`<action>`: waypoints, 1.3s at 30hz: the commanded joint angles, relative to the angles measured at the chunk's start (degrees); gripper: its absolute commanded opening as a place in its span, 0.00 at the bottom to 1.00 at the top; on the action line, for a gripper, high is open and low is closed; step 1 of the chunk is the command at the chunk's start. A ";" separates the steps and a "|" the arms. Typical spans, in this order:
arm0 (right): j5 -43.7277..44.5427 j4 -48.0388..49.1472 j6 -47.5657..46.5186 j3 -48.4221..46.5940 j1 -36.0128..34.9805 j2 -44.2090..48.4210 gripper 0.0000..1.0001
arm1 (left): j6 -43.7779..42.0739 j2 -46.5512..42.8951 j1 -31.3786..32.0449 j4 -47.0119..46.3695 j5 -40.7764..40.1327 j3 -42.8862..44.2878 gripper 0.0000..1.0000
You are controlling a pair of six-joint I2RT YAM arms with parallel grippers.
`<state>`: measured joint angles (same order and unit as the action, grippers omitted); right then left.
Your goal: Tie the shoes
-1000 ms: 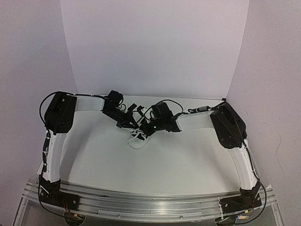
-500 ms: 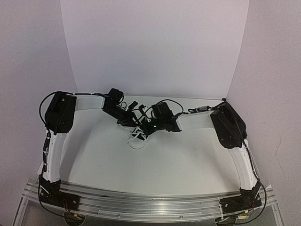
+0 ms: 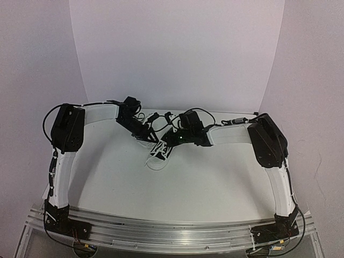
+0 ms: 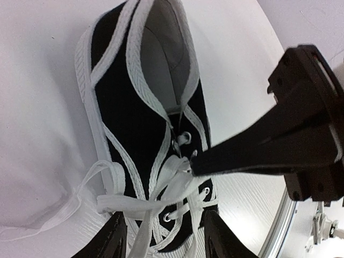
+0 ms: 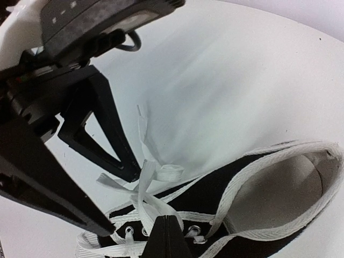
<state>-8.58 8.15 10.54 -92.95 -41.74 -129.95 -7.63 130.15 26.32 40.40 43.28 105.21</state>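
Opened since the earlier frame, left fingers (image 4: 115, 239) straddle the laces (image 4: 161, 193) at 6 o'clock; right fingers (image 4: 242, 150) sit closed at the crossing (hold unconfirmed). Advise regrasping one strand low.

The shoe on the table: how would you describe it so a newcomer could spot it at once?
Start with the white table and follow the left arm and right arm to where they meet. There lies a small sneaker. Unlike the hard black robot parts around it, it has white trim and loose white laces.
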 commanded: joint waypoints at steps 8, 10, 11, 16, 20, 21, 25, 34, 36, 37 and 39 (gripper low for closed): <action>-1.43 1.80 1.61 0.77 0.42 1.83 0.00 | -7.89 -1.79 -0.20 2.09 4.57 3.24 0.47; -1.92 1.80 1.78 1.61 0.36 2.08 0.00 | -8.53 -1.71 -0.21 2.00 3.93 3.35 0.46; -2.21 1.79 1.85 1.85 0.35 2.08 0.00 | -9.59 -1.56 -0.21 2.26 3.27 3.77 0.46; -2.93 1.19 1.65 1.38 0.25 0.96 0.00 | -19.10 0.45 -0.31 7.20 -1.06 8.26 0.49; -2.72 -0.65 0.91 0.35 -0.15 -0.31 0.00 | -25.48 1.77 -0.35 9.59 -4.17 7.73 0.50; -2.64 -0.82 0.82 0.15 -0.22 -0.54 0.00 | -26.33 1.86 -0.41 9.51 -3.98 6.54 0.50; -2.66 -2.43 0.30 -0.72 -0.27 -1.46 0.00 | -27.25 1.58 -0.56 8.84 -2.52 3.94 0.49; -3.64 -4.29 -1.59 -2.26 -0.97 -3.10 0.14 | -26.27 0.91 -0.57 7.14 -1.11 -1.49 0.44; -3.24 -5.10 -2.12 -3.21 -0.97 -3.71 0.15 | -25.88 0.80 -0.57 5.42 -2.52 -2.83 0.41; -2.90 -5.76 -2.36 -3.82 -0.97 -4.16 0.15 | -25.89 0.99 -0.52 4.93 -3.04 -2.98 0.40; -2.43 -7.66 -3.29 -5.14 -1.03 -5.13 0.16 | -25.70 1.32 -0.54 4.18 -3.74 -2.97 0.38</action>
<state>-11.40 5.08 9.26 -94.76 -42.25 -132.39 -33.04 131.35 26.04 47.47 40.62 102.59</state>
